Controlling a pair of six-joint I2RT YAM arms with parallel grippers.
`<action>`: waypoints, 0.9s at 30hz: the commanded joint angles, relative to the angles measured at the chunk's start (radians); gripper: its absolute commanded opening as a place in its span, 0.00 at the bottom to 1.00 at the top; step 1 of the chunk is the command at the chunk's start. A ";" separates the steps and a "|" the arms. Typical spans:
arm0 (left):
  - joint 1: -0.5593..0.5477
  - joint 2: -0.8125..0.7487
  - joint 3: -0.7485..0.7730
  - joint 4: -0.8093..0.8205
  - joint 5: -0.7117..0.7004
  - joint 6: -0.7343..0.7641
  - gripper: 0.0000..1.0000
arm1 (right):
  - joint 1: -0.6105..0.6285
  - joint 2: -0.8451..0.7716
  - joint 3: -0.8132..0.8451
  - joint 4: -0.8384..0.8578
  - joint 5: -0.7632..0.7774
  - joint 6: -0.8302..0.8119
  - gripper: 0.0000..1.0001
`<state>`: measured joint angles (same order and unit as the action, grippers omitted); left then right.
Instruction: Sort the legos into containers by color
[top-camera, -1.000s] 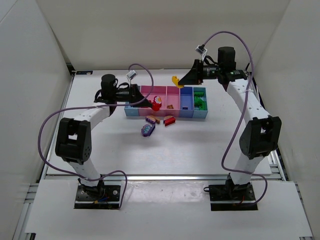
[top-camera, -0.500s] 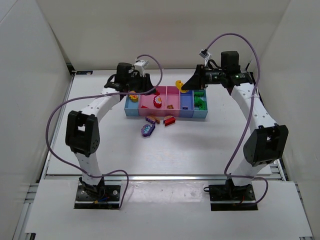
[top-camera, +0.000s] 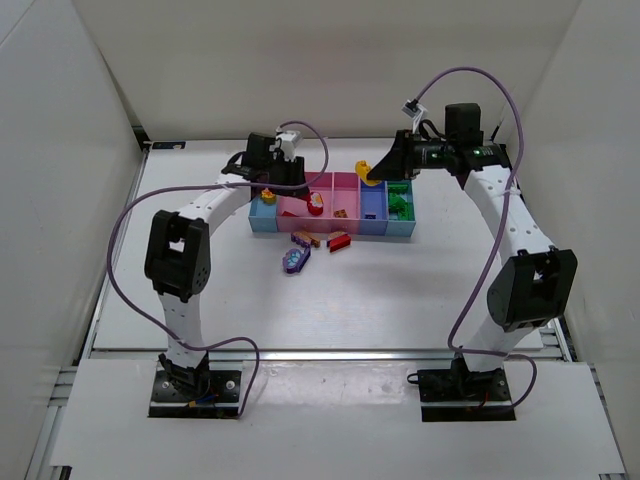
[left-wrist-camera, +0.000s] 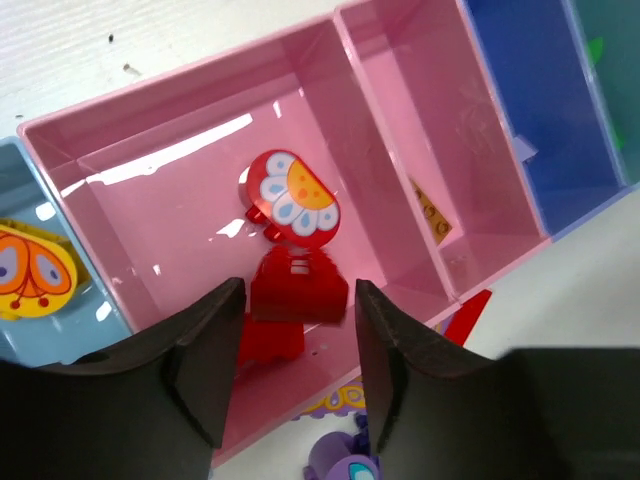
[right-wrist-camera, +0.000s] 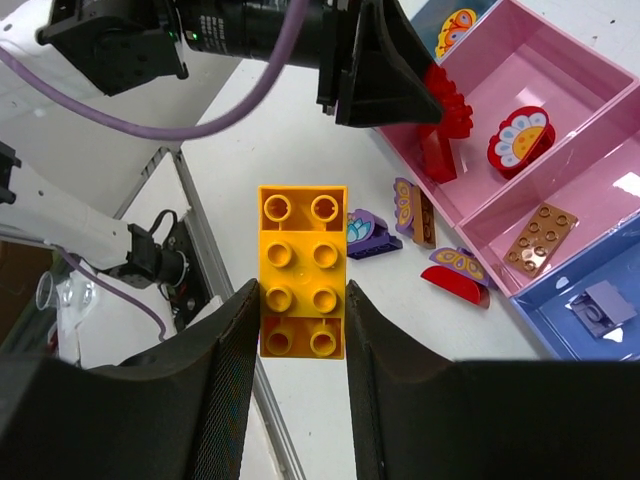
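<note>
Top external view: the row of bins sits toward the back of the table, with both arms reaching over it from either side. The left claw hangs above the left pink bin. The right claw is up in the air just behind the middle of the row.

In the left wrist view, the left claw is opening, with a red brick between its two dark fingers, just above the floor of that pink bin. A red flower piece with white petals lies flat on the bin floor just beyond the brick. A yellow piece lies in the light blue bin next door. A small brown plate lies in the second pink bin, and a pale grey piece lies in the dark blue bin.

In the right wrist view, the right claw grips a yellow brick by its long sides, studs facing the camera, high above the table. Below it, three loose pieces lie on the table in front of the bins: a purple butterfly piece, a brown and purple piece close beside it, and a red half-round piece near the bin wall. The bin at the right end holds green pieces.
</note>
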<state>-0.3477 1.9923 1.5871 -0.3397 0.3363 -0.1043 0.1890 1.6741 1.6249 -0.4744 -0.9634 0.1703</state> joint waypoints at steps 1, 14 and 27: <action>0.010 -0.035 0.041 0.025 0.039 0.005 0.60 | -0.003 0.019 0.033 -0.018 0.003 -0.032 0.00; 0.228 -0.349 -0.104 0.311 0.222 -0.288 0.83 | 0.108 0.170 0.165 0.003 0.009 -0.045 0.00; 0.575 -0.532 -0.231 0.120 0.395 -0.435 0.99 | 0.420 0.507 0.526 0.037 0.377 0.029 0.00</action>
<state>0.1825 1.4998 1.4147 -0.1707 0.6163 -0.4614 0.5724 2.1479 2.0697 -0.4618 -0.7555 0.1814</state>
